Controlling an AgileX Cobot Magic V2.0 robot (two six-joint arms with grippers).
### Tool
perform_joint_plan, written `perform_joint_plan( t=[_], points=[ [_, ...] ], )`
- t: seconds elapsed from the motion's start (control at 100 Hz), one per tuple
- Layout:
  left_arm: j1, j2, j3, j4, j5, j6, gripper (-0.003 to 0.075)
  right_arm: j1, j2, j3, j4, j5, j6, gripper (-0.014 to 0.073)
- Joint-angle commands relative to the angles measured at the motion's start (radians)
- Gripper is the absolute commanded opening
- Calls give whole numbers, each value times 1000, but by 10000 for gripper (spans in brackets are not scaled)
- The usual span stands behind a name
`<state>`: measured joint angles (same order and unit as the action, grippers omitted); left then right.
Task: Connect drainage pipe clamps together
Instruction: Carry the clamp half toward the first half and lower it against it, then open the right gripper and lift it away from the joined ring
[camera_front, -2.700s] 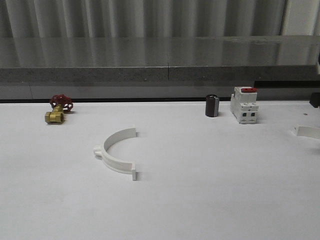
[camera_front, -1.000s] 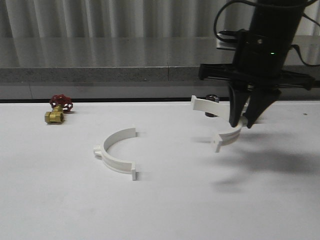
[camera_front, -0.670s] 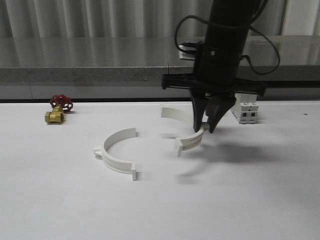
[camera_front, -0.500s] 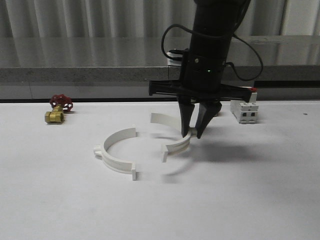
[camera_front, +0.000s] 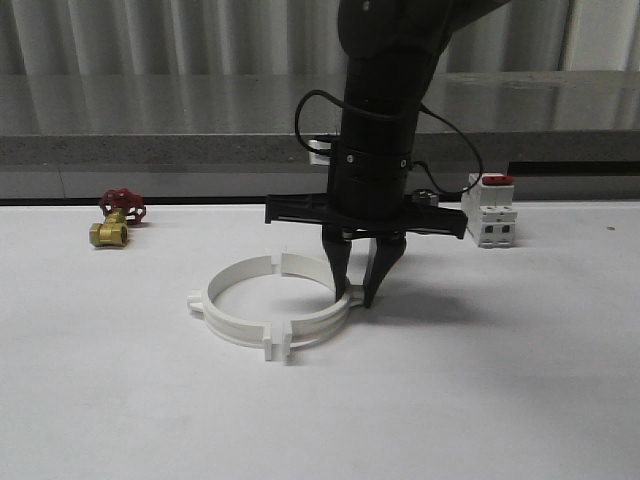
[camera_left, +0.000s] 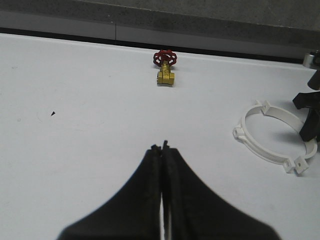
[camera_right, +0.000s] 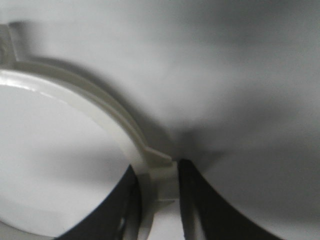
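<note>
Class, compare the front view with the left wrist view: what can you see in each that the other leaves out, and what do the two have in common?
Front view alone: the white breaker with a red switch and the right arm coming down from above, its right gripper pinching the right half-ring.

Left wrist view alone: the left gripper, fingers pressed together and holding nothing.

Both: the brass valve with a red handle and the two half-rings lying end to end as a ring, including the left half-ring, on the white table.
</note>
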<state>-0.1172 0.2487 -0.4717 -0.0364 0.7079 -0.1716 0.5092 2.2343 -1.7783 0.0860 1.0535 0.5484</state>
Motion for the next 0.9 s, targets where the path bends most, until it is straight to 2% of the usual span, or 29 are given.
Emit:
perform_joint_plan(
  t=[0.0,0.38,0.45,0.57,0.64,0.78,0.89],
  points=[
    [2,10,-25,-4,-80,-2,-20,0,-62,-32,-10,-12,9,68],
    [2,10,-25,-4,-80,-2,-20,0,-61,-32,-13,-30,26,83],
    [2,10,-25,-4,-80,-2,-20,0,-61,-32,-14,-30,25,148],
    [2,10,-25,-4,-80,-2,-20,0,-61,-32,-14,-31,24,377],
    [2,10,-25,-4,-80,-2,-20,0,-64,-32,-15,-31,24,458],
    [2,10,-25,-4,-80,-2,-20,0,-92,-32,-30,-21,-12,467],
    [2,10,-25,-4,-80,-2,-20,-4,-131,-32,-30,9,-141,468]
  ],
)
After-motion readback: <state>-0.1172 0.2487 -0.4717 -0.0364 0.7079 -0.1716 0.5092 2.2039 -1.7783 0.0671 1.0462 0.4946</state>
